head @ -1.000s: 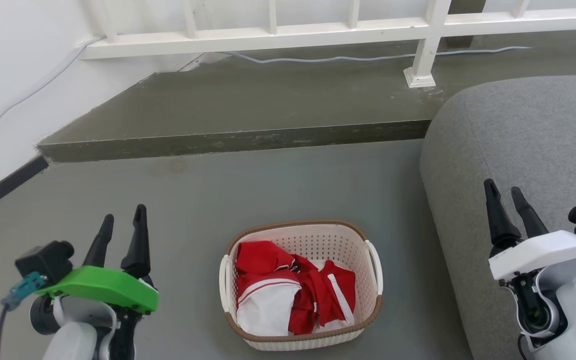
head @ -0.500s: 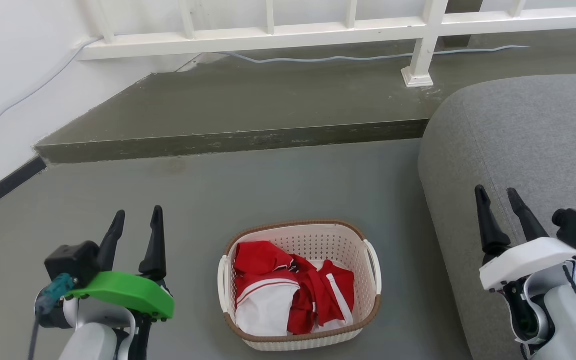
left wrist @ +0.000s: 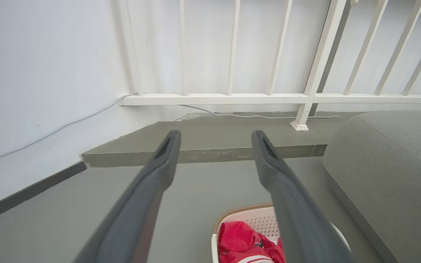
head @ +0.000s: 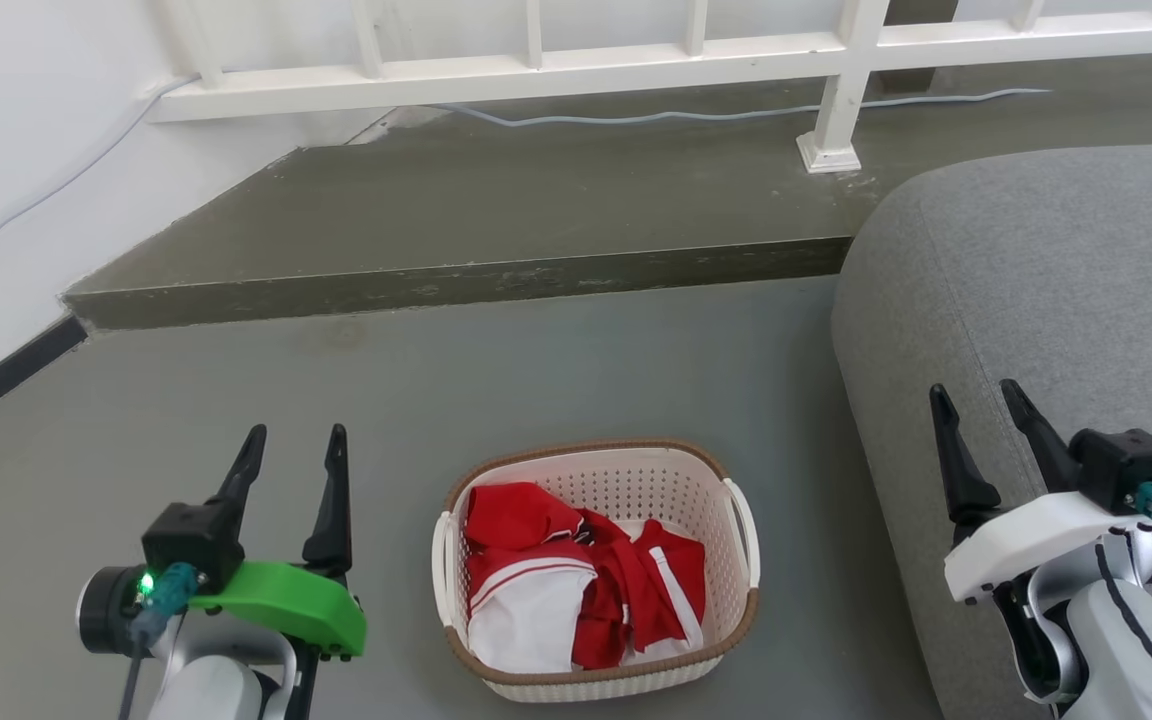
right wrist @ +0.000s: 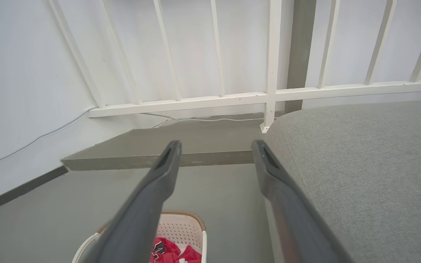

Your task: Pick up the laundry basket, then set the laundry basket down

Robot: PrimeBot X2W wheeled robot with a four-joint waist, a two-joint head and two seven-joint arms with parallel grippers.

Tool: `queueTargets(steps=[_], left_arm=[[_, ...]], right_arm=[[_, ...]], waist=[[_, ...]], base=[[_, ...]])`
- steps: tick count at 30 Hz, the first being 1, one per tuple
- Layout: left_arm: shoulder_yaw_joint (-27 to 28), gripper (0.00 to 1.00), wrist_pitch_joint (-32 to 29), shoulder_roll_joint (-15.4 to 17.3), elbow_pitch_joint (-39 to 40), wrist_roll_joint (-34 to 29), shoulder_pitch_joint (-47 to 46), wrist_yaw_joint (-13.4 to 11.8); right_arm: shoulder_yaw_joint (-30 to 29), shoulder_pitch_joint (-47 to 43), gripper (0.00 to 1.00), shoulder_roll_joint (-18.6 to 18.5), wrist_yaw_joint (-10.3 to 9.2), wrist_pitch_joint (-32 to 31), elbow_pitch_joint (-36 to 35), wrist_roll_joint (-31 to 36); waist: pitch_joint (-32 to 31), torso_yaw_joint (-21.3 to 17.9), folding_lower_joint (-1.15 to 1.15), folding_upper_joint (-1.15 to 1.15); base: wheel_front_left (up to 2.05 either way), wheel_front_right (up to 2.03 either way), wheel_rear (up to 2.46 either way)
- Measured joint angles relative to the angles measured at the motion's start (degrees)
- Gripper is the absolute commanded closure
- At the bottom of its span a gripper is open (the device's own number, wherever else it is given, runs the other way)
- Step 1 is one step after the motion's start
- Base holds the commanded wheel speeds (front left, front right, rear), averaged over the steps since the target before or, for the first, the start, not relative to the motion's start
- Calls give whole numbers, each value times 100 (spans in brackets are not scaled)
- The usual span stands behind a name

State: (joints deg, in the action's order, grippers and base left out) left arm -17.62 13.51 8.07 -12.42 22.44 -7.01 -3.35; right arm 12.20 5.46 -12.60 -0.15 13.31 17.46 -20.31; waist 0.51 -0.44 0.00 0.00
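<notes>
The laundry basket (head: 636,480), cream-white perforated plastic with a brown rim and white loop handles, stands on the grey floor low in the head view, holding red and white clothes. A corner of the laundry basket (left wrist: 261,221) shows low in the left wrist view, and the laundry basket (right wrist: 181,226) also shows at the bottom of the right wrist view. My left gripper (head: 296,445) is open to the basket's left, clear of it. My right gripper (head: 976,395) is open to its right, over the grey sofa, holding nothing.
A grey sofa (head: 1056,290) fills the right side, close to the basket. A raised concrete step (head: 476,220) runs across behind, with a white railing (head: 636,60) and a cable along it. A white wall (head: 16,150) stands at the left.
Both grippers have drawn inward toward the basket and their wrists have turned. The head camera has shifted slightly. The basket has stayed put.
</notes>
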Motion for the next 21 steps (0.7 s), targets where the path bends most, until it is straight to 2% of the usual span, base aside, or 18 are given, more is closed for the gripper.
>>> queueTargets(steps=[5, 21], left_arm=[[-80, 0, 91, -1, -56, -270, 0, -57], [-14, 0, 91, -35, -310, -199, 1, -71]], right_arm=[[47, 6, 0, -13, -2, 86, 45, 312], [-33, 20, 0, 36, 21, 87, 113, 322]], waist=[[-6, -10, 0, 0], [-30, -10, 0, 0]], base=[[0, 0, 0], [0, 0, 0]])
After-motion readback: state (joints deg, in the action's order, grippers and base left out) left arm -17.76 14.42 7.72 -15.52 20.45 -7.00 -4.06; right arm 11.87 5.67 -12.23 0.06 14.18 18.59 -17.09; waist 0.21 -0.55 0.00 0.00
